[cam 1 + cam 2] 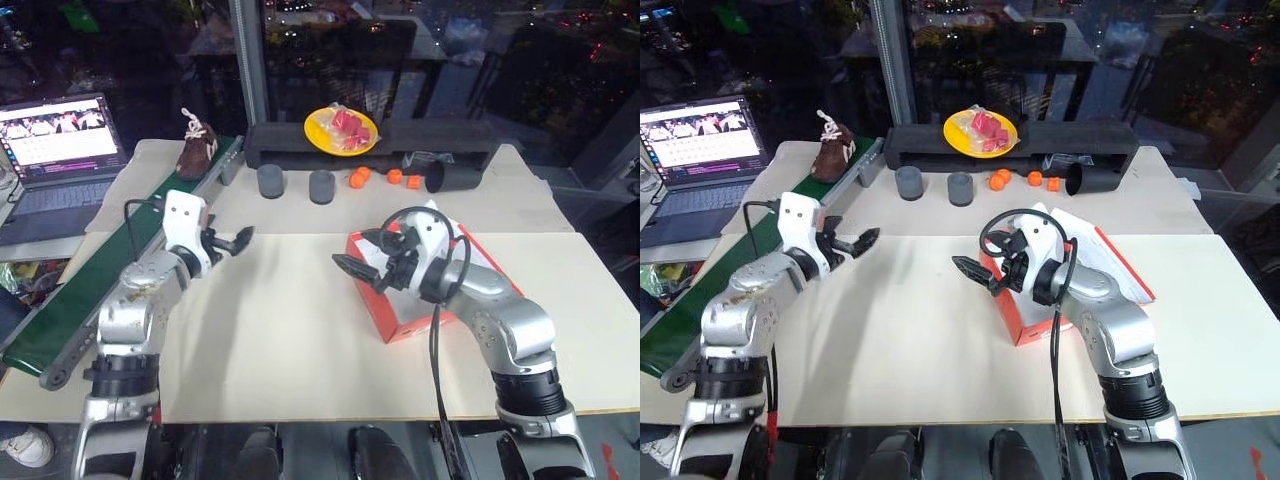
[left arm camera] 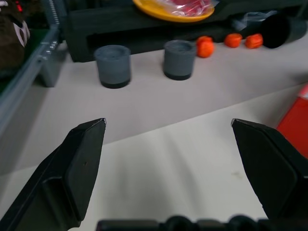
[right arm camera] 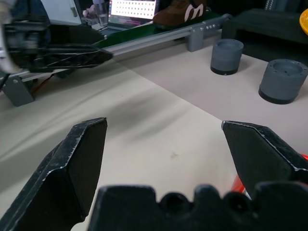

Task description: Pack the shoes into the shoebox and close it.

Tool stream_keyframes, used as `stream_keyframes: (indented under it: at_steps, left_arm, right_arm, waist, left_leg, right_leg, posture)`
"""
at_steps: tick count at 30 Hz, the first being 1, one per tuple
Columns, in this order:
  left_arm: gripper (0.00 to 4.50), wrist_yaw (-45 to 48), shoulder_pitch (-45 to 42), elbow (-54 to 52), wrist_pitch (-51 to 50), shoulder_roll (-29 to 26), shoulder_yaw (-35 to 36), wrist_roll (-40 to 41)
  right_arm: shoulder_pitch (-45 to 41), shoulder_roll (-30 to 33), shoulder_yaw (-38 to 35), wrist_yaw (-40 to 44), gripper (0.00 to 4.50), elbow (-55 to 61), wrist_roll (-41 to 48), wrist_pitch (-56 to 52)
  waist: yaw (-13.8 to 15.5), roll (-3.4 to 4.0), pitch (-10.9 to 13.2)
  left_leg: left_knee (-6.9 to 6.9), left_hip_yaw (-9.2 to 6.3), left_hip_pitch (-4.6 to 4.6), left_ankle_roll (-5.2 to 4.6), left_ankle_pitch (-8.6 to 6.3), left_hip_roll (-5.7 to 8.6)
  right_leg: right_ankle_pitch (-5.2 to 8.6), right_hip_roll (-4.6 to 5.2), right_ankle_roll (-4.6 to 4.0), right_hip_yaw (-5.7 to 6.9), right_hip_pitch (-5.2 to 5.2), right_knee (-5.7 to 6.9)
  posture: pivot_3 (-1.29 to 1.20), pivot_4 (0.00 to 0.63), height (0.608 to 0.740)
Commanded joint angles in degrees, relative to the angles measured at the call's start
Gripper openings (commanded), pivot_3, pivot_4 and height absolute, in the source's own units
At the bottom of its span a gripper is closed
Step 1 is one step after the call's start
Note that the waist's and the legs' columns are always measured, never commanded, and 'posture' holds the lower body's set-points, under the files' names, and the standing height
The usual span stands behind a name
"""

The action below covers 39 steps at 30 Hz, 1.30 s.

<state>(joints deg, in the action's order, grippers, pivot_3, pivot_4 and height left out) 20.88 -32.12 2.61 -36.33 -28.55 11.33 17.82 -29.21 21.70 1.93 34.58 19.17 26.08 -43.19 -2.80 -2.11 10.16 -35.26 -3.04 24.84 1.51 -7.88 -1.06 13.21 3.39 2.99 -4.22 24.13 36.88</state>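
- The shoebox [image 1: 400, 310] sits directly under and behind the right claw [image 1: 362, 252]; both claws are released, empty.
- One shoe [image 1: 197, 148] stands on the green conveyor [image 1: 60, 320], beyond and to the outer side of the left claw [image 1: 855, 243]. A second shoe is not visible.
- Step in hand, as judged: reach for the shoe. Keep the left claw wide, approach level, and grip across the shoe's body.
- Two grey cylinders [image 1: 271, 181] stand ahead of the left claw, clear of that path; beyond them are the yellow plate [image 1: 341, 131] and orange balls [image 1: 359, 178].
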Motion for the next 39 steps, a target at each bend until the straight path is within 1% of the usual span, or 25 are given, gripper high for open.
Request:
stream_keyframes:
  at_steps: [1, 3, 6, 10, 12, 16, 24, 29, 36, 39]
  left_arm:
    - [4.48, 1.8, -4.4, 6.7, 1.7, -5.6, 3.7, -0.7]
    - [4.48, 4.4, -6.1, 11.9, 3.1, -8.7, 3.7, -0.9]
    - [4.48, 6.4, -7.1, 16.1, 5.1, -10.3, 3.4, -1.0]
    - [4.48, 9.4, -9.3, 30.2, 12.6, -16.2, 3.5, -4.6]
    - [4.48, 10.6, -10.2, 35.3, 15.8, -17.6, 2.9, -5.7]
    - [4.48, 12.9, -13.0, 42.6, 20.5, -18.2, 2.2, -6.9]
    - [4.48, 12.9, -18.7, 54.1, 25.8, -18.4, 2.3, -8.9]
    - [4.48, 12.5, -19.3, 58.4, 27.7, -19.7, 2.5, -9.9]
    - [4.48, 11.7, -17.8, 64.4, 28.8, -21.7, 2.4, -11.5]
    - [3.82, 12.8, -17.1, 66.9, 27.4, -21.9, 2.6, -11.5]
  right_arm:
    - [-2.8, -0.4, -0.3, -0.2, 4.5, 3.9, 2.6, -1.5]
    - [-3.8, -0.5, 0.6, 0.1, 4.5, 4.3, 2.6, -1.7]
    - [-4.1, -0.4, 2.4, 0.4, 4.5, 3.8, 1.7, -0.8]
    - [-3.6, 0.3, 5.6, 2.3, 4.5, 1.4, -0.2, 1.9]
    - [-3.6, 0.4, 5.7, 2.5, 4.5, 1.2, -0.4, 2.2]
    - [-3.7, 0.0, 5.6, 2.4, 4.5, 0.9, -0.5, 2.4]
    - [-3.2, -0.2, 5.4, 1.8, 4.5, 1.7, -0.4, 1.7]
    - [-2.7, 0.0, 5.3, 1.2, 4.5, 2.5, -0.1, 1.3]
    - [-2.4, 0.2, 5.1, 0.7, 4.5, 3.2, -0.2, 1.2]
    - [-2.3, 0.5, 5.0, 0.3, 4.5, 3.4, -0.5, 1.2]
  waist:
    - [0.0, 0.0, 0.0]
    - [0.0, 0.0, 0.0]
    - [0.2, 0.0, 0.0]
    - [0.4, -0.1, 0.0]
    - [0.3, -0.14, 0.1]
    - [0.8, -0.15, 0.1]
    - [0.7, -0.27, 0.1]
    - [0.3, -0.28, 0.1]
    - [0.3, -0.29, 0.1]
    - [0.2, -0.29, 0.1]
  left_leg:
    - [0.0, -0.01, -0.01, 0.0, 0.0, 0.0]
    - [0.03, 0.0, -0.01, 0.0, 0.0, 0.02]
    - [0.08, 0.0, -0.01, 0.0, 0.0, 0.04]
    - [0.09, -0.02, 0.04, 0.0, 0.0, 0.04]
    - [0.09, -0.01, 0.06, 0.0, 0.0, 0.03]
    - [0.11, -0.03, 0.12, 0.0, 0.0, 0.04]
    - [0.08, -0.05, 0.18, 0.01, 0.0, 0.03]
    - [0.09, -0.04, 0.18, 0.01, 0.0, 0.03]
    - [0.08, -0.04, 0.18, 0.0, 0.0, 0.03]
    - [0.06, -0.03, 0.16, 0.0, 0.0, 0.02]
  right_leg:
    - [0.0, 0.0, 0.0, 0.0, -0.02, 0.02]
    - [0.0, 0.01, -0.01, 0.0, 0.02, 0.06]
    - [0.0, 0.04, -0.01, 0.01, 0.0, -0.01]
    - [-0.09, 0.05, -0.18, 0.05, 0.03, -0.03]
    - [-0.09, 0.04, -0.17, 0.06, 0.06, -0.03]
    - [-0.1, 0.06, -0.18, 0.09, 0.07, -0.06]
    - [-0.09, 0.05, -0.17, 0.14, 0.09, -0.05]
    - [-0.1, 0.05, -0.18, 0.13, 0.11, -0.04]
    - [-0.09, 0.05, -0.17, 0.13, 0.13, 0.04]
    - [-0.09, 0.05, -0.16, 0.13, 0.12, 0.06]
  posture:
    - [0.0, 0.15, 0.74]
    - [0.0, 0.15, 0.74]
    - [0.0, 0.15, 0.74]
    - [0.0, 0.15, 0.74]
    - [0.0, 0.15, 0.74]
    - [0.0, 0.15, 0.74]
    - [0.0, 0.15, 0.74]
    - [0.0, 0.15, 0.74]
    - [0.0, 0.15, 0.74]
    - [0.0, 0.15, 0.74]
